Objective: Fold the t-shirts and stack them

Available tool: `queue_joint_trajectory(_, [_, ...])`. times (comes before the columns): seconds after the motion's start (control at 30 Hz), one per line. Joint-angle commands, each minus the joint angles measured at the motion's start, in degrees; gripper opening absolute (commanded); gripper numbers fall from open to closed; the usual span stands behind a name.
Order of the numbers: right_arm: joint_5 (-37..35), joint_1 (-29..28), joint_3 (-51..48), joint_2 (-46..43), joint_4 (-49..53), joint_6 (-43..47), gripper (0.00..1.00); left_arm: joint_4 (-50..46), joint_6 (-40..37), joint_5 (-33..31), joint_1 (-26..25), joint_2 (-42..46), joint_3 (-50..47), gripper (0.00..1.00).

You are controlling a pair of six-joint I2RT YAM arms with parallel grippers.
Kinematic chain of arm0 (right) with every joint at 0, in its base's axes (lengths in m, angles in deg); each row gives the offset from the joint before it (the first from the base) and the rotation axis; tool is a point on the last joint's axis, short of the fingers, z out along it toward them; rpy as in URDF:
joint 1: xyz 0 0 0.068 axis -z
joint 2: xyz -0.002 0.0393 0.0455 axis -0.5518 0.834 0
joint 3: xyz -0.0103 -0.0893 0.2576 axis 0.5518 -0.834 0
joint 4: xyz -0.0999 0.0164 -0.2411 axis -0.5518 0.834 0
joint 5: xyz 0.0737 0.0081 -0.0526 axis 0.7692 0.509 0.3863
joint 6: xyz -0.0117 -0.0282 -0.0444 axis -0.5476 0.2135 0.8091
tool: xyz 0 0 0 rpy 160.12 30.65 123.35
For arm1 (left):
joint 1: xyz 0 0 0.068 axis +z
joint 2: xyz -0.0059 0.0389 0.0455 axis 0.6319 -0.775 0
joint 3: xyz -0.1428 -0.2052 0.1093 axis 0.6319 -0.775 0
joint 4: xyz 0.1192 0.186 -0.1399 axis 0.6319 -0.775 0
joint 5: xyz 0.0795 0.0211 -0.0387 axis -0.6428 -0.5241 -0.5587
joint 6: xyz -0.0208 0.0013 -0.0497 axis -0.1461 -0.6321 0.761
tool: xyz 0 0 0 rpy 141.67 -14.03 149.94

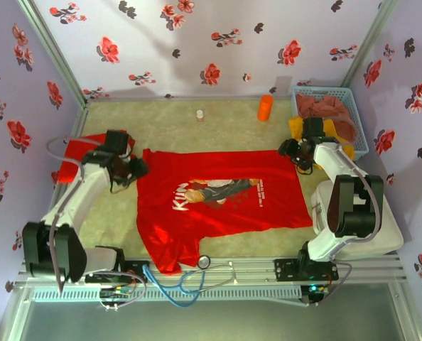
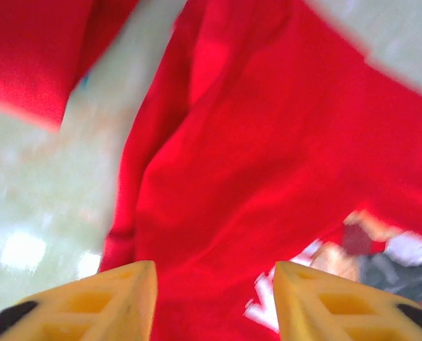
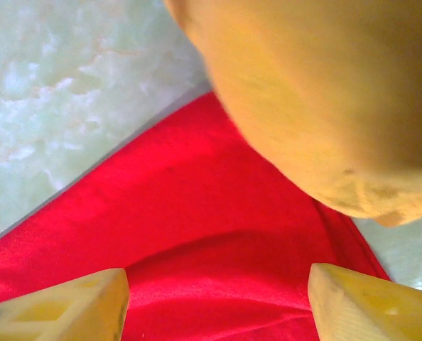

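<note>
Left pincer (image 1: 133,171) and right pincer (image 1: 295,153): both stand open and hold nothing, each at one far corner of the t-shirt (image 1: 218,206).
The t-shirt lies spread on the bench (image 1: 232,128). The top view gives white lettering starting "KUN", which is blurred in the left wrist view.

a blue basket (image 1: 359,121) holds rust-brown cloth (image 1: 325,108). a yellow cloth (image 1: 296,126) lies against its left side; an orange cylinder (image 1: 266,108) stands further left, a small pale bottle (image 1: 199,115) beyond that.

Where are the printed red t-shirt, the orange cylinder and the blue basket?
printed red t-shirt (image 1: 282,209), top external view, plain cloth right of the print
orange cylinder (image 1: 266,108), top external view, middle of its side
blue basket (image 1: 325,89), top external view, far rim
</note>
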Motion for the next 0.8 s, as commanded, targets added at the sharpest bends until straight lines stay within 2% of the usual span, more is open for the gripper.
queue_joint_trajectory(0.0, [1.1, -1.7, 3.8, 2.6, -1.3, -0.9, 0.68, -0.6, -7.5, -3.4, 0.4, -7.2, 8.6, 0.38])
queue_joint_trajectory(0.1, [0.7, -3.4, 5.2, 4.6, -2.7, -1.3, 0.69, -1.5, -10.8, -5.0, 0.4, -14.7, 16.0, 0.32])
queue_joint_trajectory(0.37, [-0.4, -4.0, 10.6, 12.7, -1.8, -0.7, 0.72, -4.6, -16.3, -8.4, -0.1, -32.6, 30.3, 0.36])
queue_joint_trajectory(0.57, [-1.6, -3.9, 12.3, 16.1, -1.1, -0.6, 0.72, -7.4, -18.0, -12.6, -1.6, -42.3, 37.9, 0.36])
queue_joint_trajectory(0.77, [-3.1, -3.6, 13.6, 18.1, -0.8, -0.9, 0.72, -8.7, -20.1, -15.3, -2.2, -47.9, 41.9, 0.33])
